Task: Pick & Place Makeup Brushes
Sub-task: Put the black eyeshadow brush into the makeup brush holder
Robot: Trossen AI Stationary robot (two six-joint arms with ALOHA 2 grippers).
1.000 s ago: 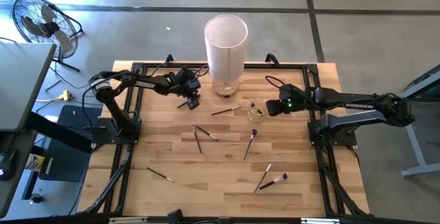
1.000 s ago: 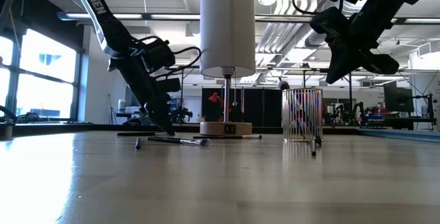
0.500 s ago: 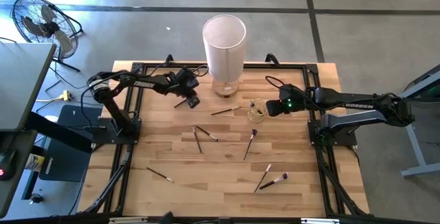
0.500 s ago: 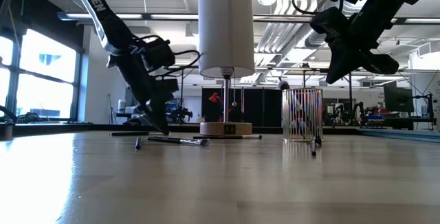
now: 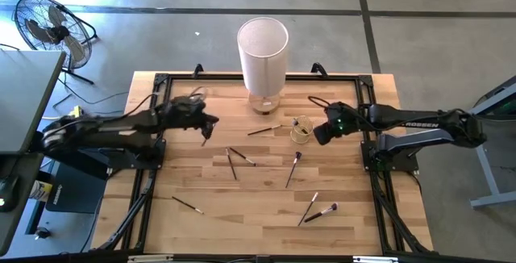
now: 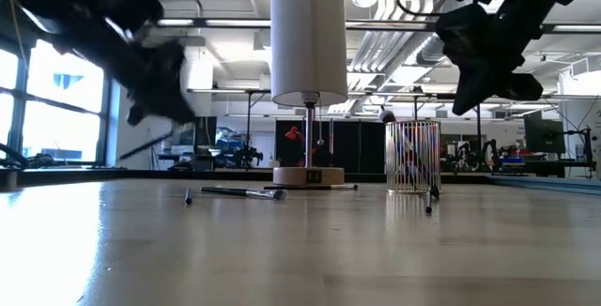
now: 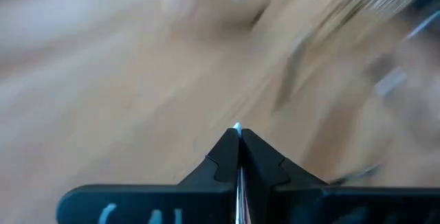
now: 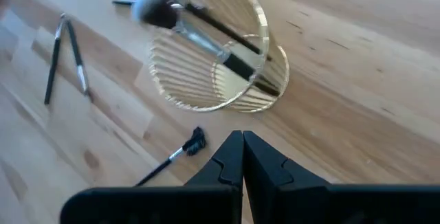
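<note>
My left gripper is over the table's left half, raised off the wood and shut on one makeup brush; the low view shows it blurred. My right gripper hovers shut and empty just right of the small gold wire cup, which stands on its base and has one brush leaning inside. Several more brushes lie flat on the table: one beside the cup, two crossed mid-table, one, a pair near the front and one at front left. My left gripper pinches the brush between its two fingers; a thin silvery length of it runs along the gap between them, its end showing just past the fingertips. The rest of the brush sticks out slanting below the gripper, lifted clear of the table.
A tall white cylinder on a stand rises at the table's far middle, close behind the cup. A black frame rail borders the work area. Bare wood lies between the scattered brushes, most of it at the near edge.
My left gripper has swung fast from beside the white cylinder toward the table's left edge, rising as it went, and it has newly shut on the brush, which has travelled with it clear of the table. The brushes on the table have not moved.
</note>
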